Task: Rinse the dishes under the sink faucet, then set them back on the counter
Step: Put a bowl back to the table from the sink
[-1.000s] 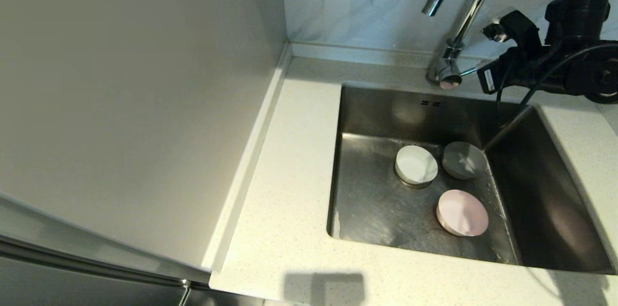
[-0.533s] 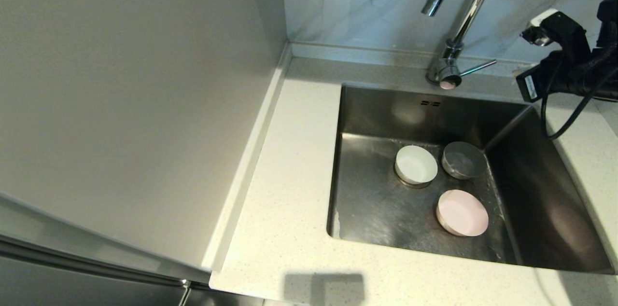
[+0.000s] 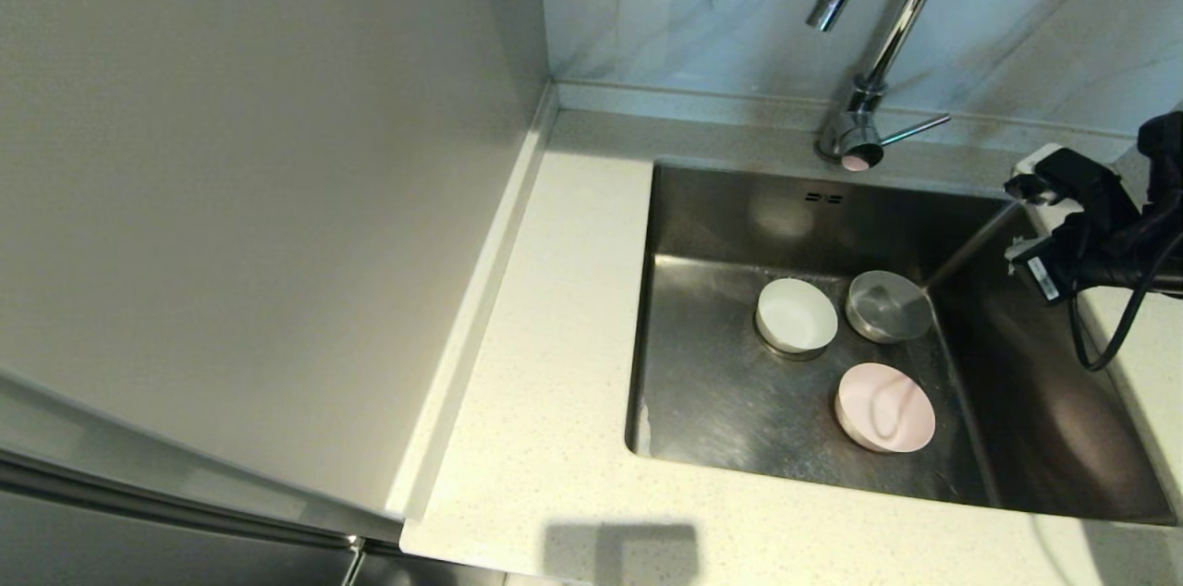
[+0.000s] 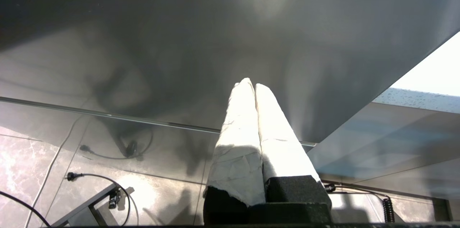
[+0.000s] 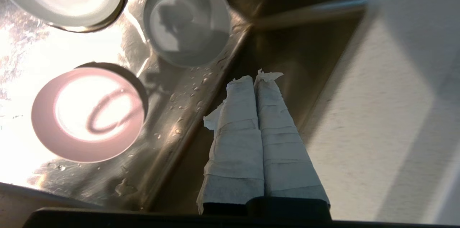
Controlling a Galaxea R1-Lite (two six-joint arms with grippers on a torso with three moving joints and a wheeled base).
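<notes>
Head view shows you three bowls on the floor of the sink [image 3: 721, 401]: the white bowl [image 3: 797, 316] at 9 o'clock of the grey bowl [image 3: 888, 306], the pink bowl [image 3: 884, 407] at 6 o'clock of the grey. The faucet [image 3: 873, 31] stands at the sink's 12 o'clock. Your right gripper [image 5: 256, 77] hangs over the sink's 3 o'clock edge, fingers pressed together, empty. Your left gripper [image 4: 250, 84] is parked off the counter [image 3: 545, 401], fingers together too.

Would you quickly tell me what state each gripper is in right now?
Left gripper: closed, holding nothing, parked away from the sink.
Right gripper: closed, holding nothing, above the sink's right side.
</notes>
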